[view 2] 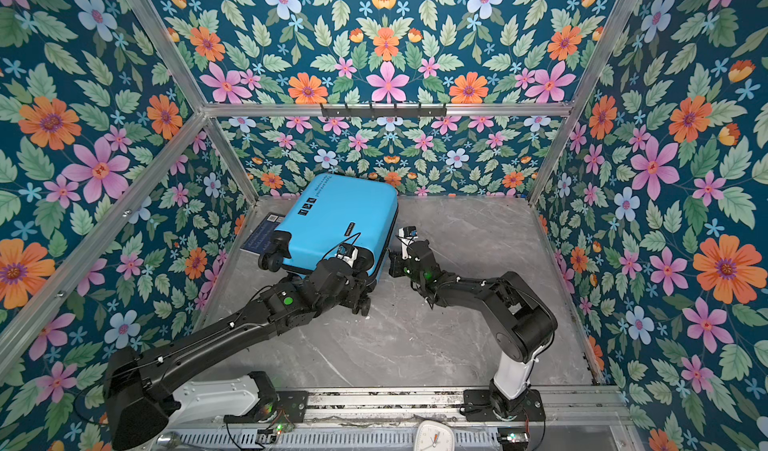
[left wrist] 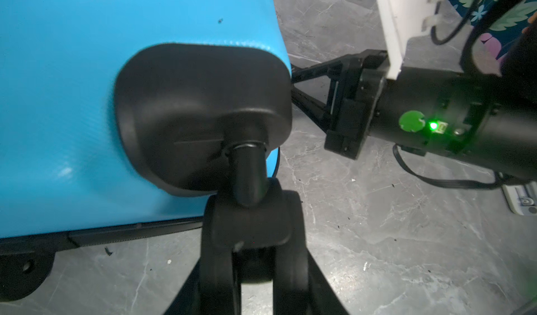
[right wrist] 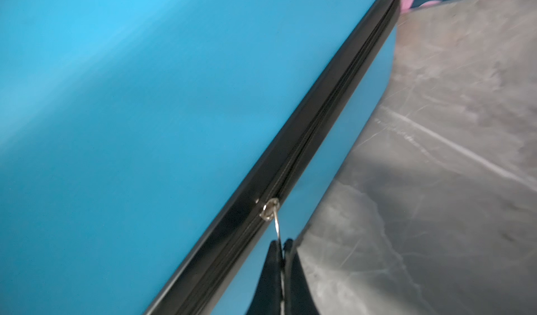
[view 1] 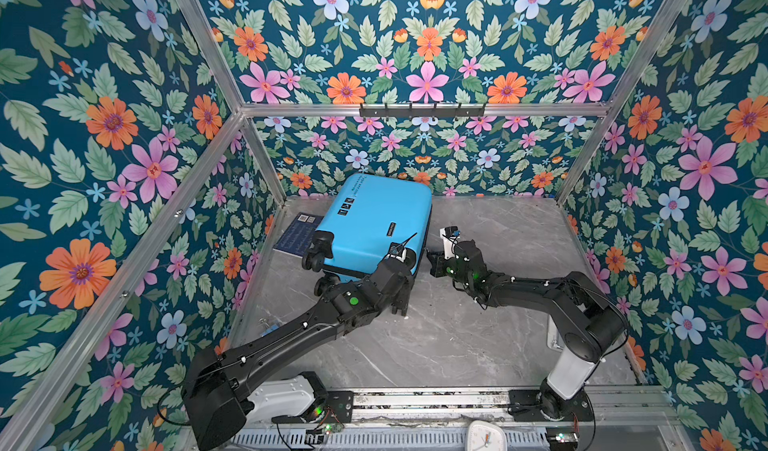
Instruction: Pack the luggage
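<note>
**Item: luggage** [view 1: 374,220] [view 2: 340,220]. Bright-blue hard shell, lying flat and closed on the grey marble table [view 1: 457,345], far left of centre, wheels toward the near side.

**Left gripper** [left wrist: 251,212]. At the near right corner of the luggage. Its fingers [left wrist: 215,255] stand partly apart, one on each side of a black spinner wheel [left wrist: 255,229], clamping it.

**Right gripper** [right wrist: 280,245]. Just beside the right side of the luggage, low at the seam. Its jaws are pressed together on the thin metal zip pull ring [right wrist: 276,222], which hangs from the slider on the black zip track [right wrist: 319,130].

**Also present:** dark-blue flat piece [view 1: 297,237], partly under the far left edge of the luggage.
</note>
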